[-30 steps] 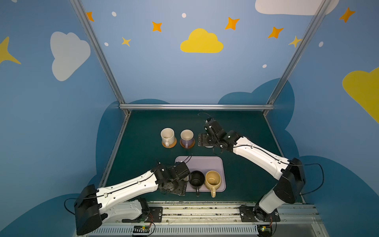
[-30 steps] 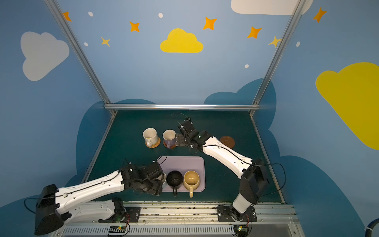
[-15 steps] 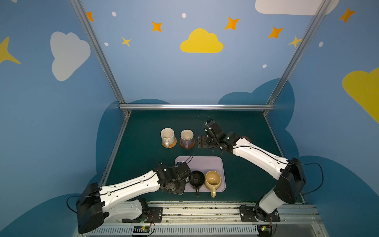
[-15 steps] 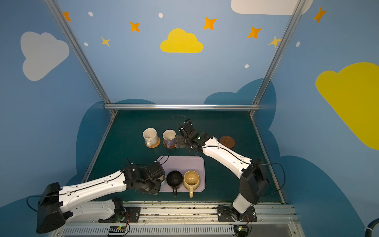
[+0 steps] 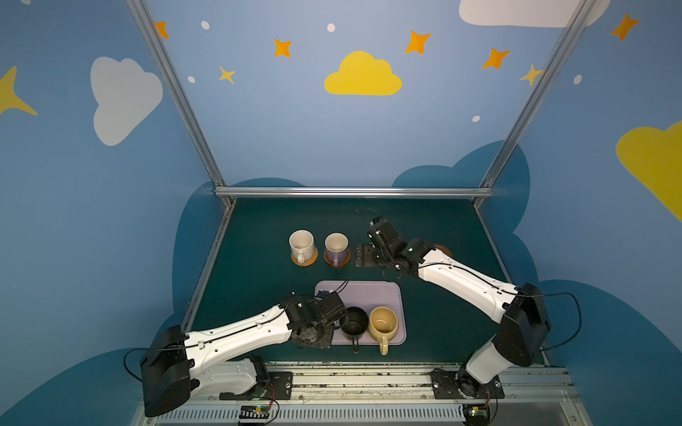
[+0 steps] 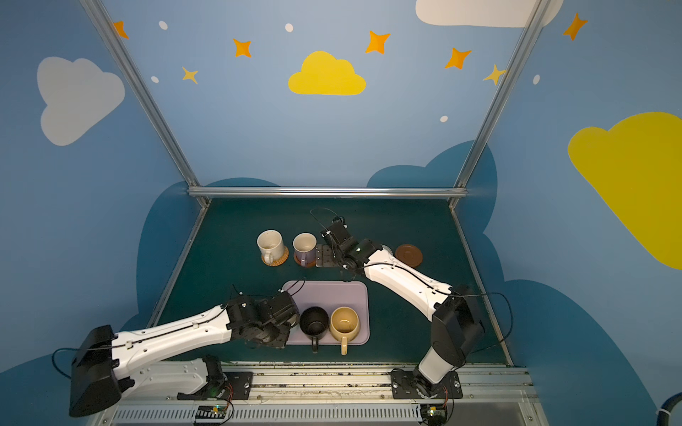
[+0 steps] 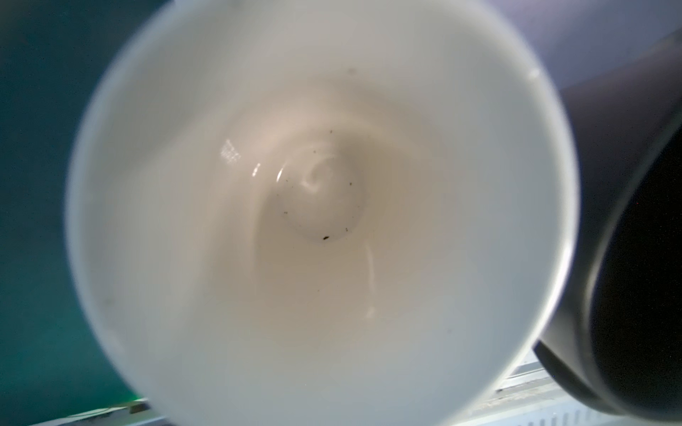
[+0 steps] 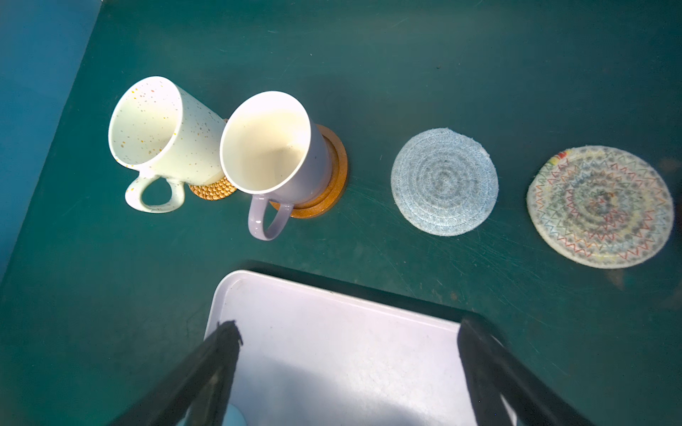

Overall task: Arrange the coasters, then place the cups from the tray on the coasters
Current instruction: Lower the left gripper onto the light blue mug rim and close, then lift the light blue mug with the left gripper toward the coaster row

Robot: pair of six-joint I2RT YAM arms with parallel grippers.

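The lilac tray (image 5: 372, 295) carries the black cup (image 5: 354, 322) and the mustard cup (image 5: 383, 324). My left gripper (image 5: 334, 321) sits at the tray's near left corner, shut on the light blue cup (image 7: 321, 221). That cup's white inside fills the left wrist view and hides the fingers. The cream cup (image 5: 302, 243) stands on the orange woven coaster (image 8: 214, 191). The lavender cup (image 5: 336, 245) stands on a wooden coaster (image 8: 334, 173). The grey woven coaster (image 8: 444, 180), the beige one (image 8: 599, 206) and a second wooden coaster (image 6: 409, 255) lie bare. My right gripper (image 8: 348, 326) hovers open, nothing between its fingers.
Blue walls close the back and both sides. A metal rail (image 5: 350, 376) with the arm bases runs along the near edge. In both top views the right arm (image 5: 461, 280) hides the grey and beige coasters. Green mat (image 5: 258, 287) lies bare left of the tray.
My left gripper has shut at the tray's near left corner, after edging a little toward the black cup. The right gripper stays open and has barely moved.
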